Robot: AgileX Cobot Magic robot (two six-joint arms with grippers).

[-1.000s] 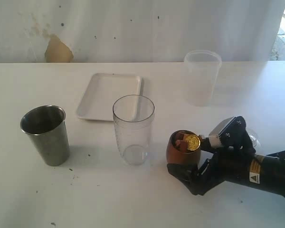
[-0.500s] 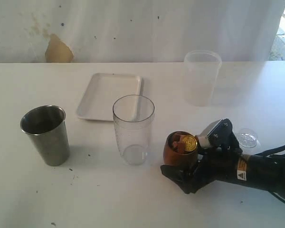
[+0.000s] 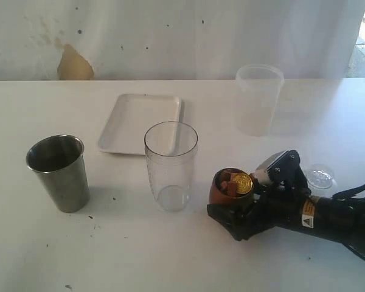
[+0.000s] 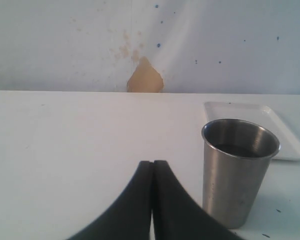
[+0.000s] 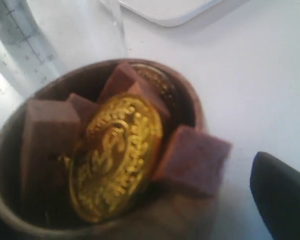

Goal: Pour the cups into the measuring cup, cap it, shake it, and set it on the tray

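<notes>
The small brown wooden cup point(image 3: 219, 193) stands right of centre, holding brown cubes and a gold coin point(image 5: 115, 155). My right gripper point(image 3: 231, 207) lies low on the table, open, with its fingers on either side of this cup. One black fingertip point(image 5: 282, 195) stands apart from the cup wall point(image 5: 180, 215), with white table showing between them. The clear measuring cup point(image 3: 171, 164) stands empty just left of the wooden cup. The steel tumbler point(image 3: 59, 173) stands at the left. My left gripper point(image 4: 152, 165) is shut and empty beside the tumbler point(image 4: 237, 170). The white tray point(image 3: 140, 121) lies behind the measuring cup.
A frosted plastic container point(image 3: 258, 100) stands at the back right. A clear dome lid point(image 3: 321, 176) lies on the table behind my right arm. A wall with a brown patch point(image 3: 74, 64) closes off the far edge.
My right arm has slid left and dropped lower, bringing its fingers further around the wooden cup, which shifted slightly left. Nothing else moved.
</notes>
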